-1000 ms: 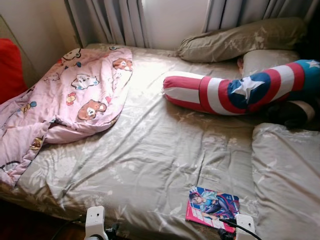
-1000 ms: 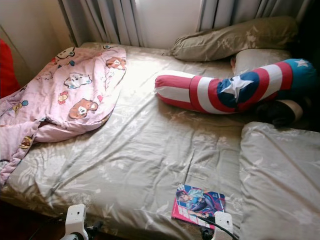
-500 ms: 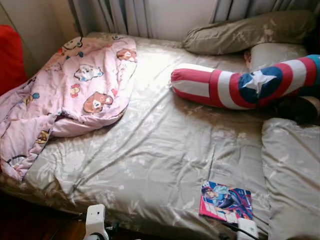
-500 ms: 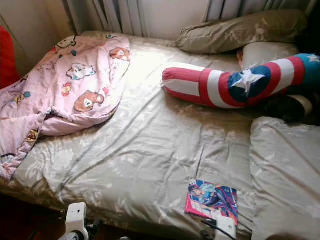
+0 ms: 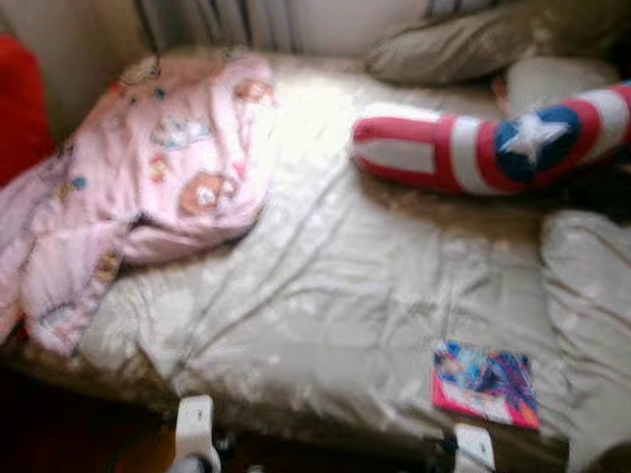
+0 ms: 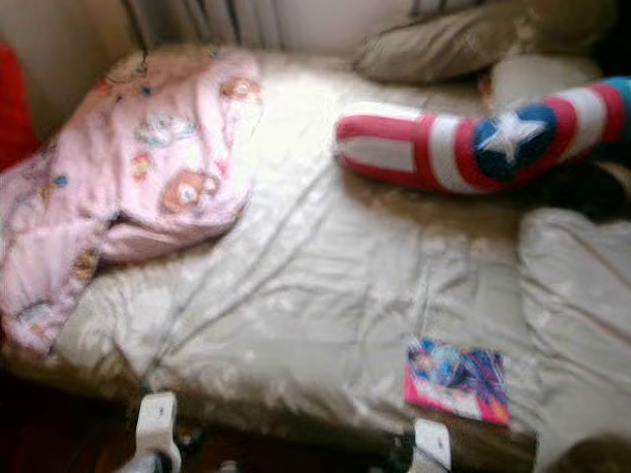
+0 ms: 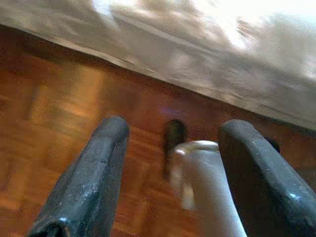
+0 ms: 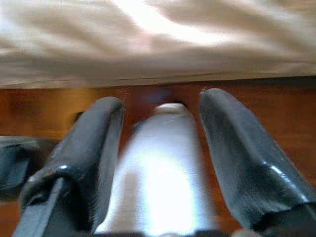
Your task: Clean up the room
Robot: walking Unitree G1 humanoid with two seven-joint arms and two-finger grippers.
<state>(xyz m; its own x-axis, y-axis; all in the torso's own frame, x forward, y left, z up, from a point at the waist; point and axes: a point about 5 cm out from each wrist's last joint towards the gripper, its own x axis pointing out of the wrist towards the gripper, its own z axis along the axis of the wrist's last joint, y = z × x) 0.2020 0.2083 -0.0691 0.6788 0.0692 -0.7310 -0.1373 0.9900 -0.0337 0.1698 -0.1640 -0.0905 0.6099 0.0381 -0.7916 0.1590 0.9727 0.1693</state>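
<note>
Blur softens both eye views. A bed (image 5: pixel 335 296) with a beige sheet is seen from its near edge. A book (image 5: pixel 486 383) with a pink and blue cover lies flat on the sheet near that edge, toward the right. A pink blanket (image 5: pixel 148 187) printed with cartoon animals is bunched on the left side of the bed, one end trailing over the edge. A long bolster (image 5: pixel 483 148) striped red, white and blue with a white star lies across the far right, near two beige pillows (image 5: pixel 473 44) by the curtains. A folded beige cover (image 5: pixel 587 296) lies just right of the book. Something red (image 5: pixel 20 103) is seen at the far left.

Both arms are held low before the bed, below its edge. In the left wrist view the left gripper (image 7: pixel 173 163) is seen with its fingers spread, over wooden floor (image 7: pixel 49 118), with the sheet's edge beyond. In the right wrist view the right gripper (image 8: pixel 163 148) is likewise spread, nothing held, pointed at the bed's edge. The book lies on the sheet above and beyond the right gripper, well apart from the left.
</note>
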